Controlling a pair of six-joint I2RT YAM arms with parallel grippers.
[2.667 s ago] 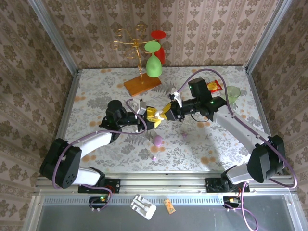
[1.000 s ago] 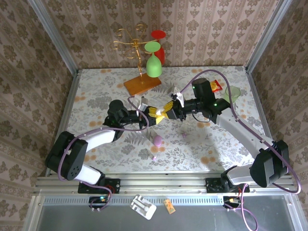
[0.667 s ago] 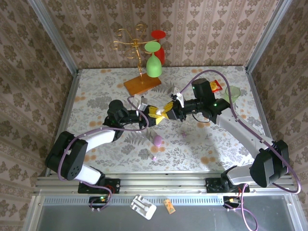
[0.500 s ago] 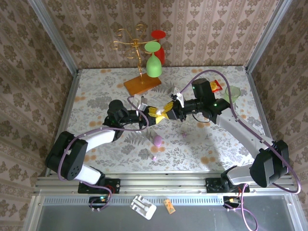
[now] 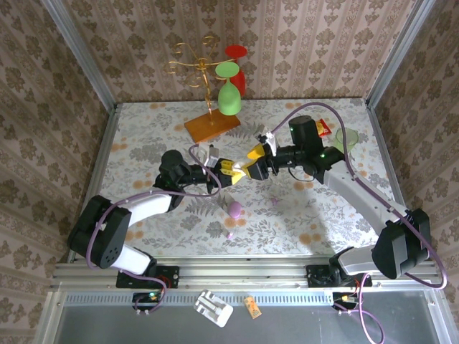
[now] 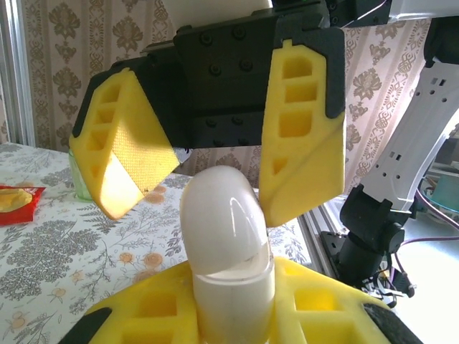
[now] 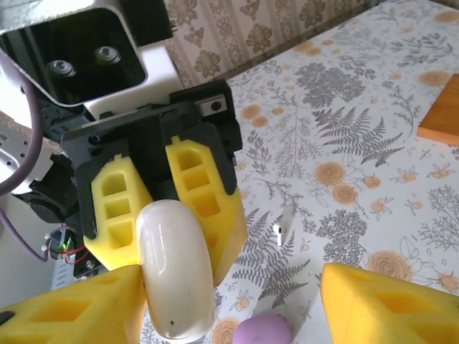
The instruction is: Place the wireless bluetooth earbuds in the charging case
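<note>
The charging case [image 6: 226, 236] is a glossy white rounded capsule with a lid seam, not lilac. It is held roughly level between the yellow fingers of my left gripper [image 6: 233, 301], which is shut on its near half. In the right wrist view the case [image 7: 176, 265] lies close to one finger of my right gripper [image 7: 229, 308], whose jaws stand wide apart. From above, the left gripper [image 5: 226, 173] and the right gripper [image 5: 252, 162] meet over the table's middle. One small white stemmed earbud [image 7: 280, 228] lies on the table below.
A lilac egg-shaped thing [image 5: 234, 209] sits on the table under the grippers, with two tiny lilac bits [image 5: 275, 201] [image 5: 230, 234] near it. A wooden base with a gold rack and green and red glasses [image 5: 211, 125] stands at the back. A green cup [image 5: 347, 137] is far right.
My right gripper has opened and let go of the white case. The left gripper has finished closing on it. Both arms have stayed nearly where they were.
</note>
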